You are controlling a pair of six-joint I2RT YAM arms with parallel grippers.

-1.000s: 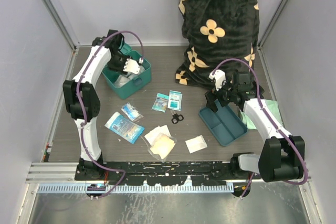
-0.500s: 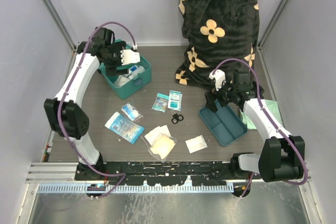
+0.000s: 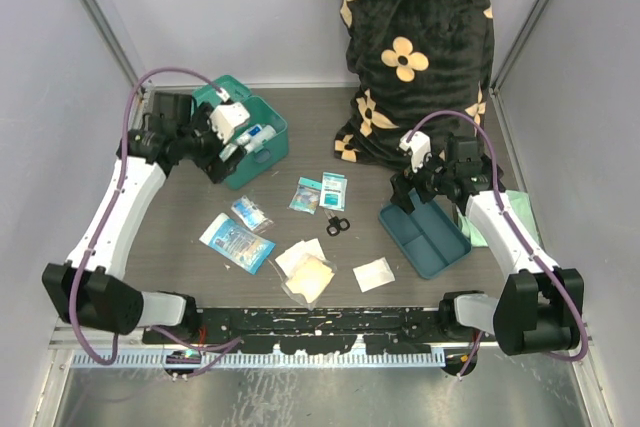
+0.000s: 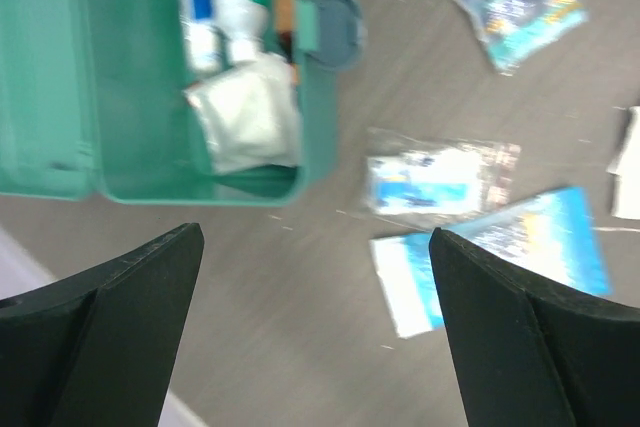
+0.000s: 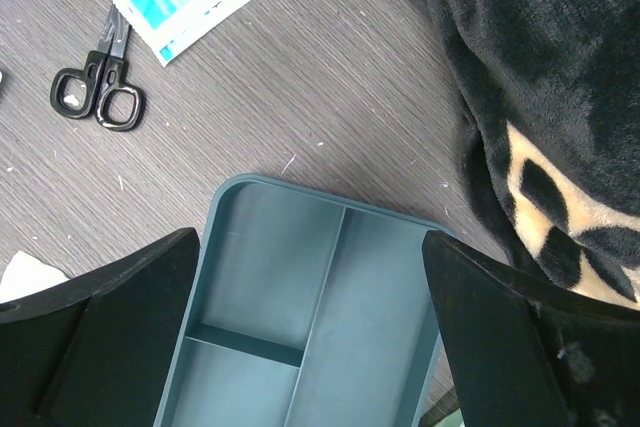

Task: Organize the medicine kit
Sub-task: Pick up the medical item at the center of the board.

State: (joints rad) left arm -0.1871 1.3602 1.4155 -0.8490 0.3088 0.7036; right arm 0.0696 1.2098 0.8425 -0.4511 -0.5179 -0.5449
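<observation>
left jaws (image 4: 315,243) wide apart, nothing between them, hanging just off the near corner of the medicine kit (image 4: 312,107). the kit sits at the far left of the worktop (image 3: 300,147), lid thrown open. right jaws (image 5: 308,245) are spread too and carry nothing, poised above the divided tray (image 5: 300,297).

by the look of it, the job here is fetching the next loose item. the clear packet (image 4: 440,175) lies closest to the kit, a sensible pick. it's flat, so come down low, straddle a short edge and pinch that. watch the blue packet (image 4: 500,267) just beside it.

the left wrist view shows what's in the kit: tubes and a white pouch (image 4: 245,117). from overhead that's a blur. the overhead view alone shows the full spread, with scissors (image 3: 337,224) and sachets (image 3: 320,192) mid-worktop. the right wrist view shows nothing in the tray compartments it covers.
</observation>
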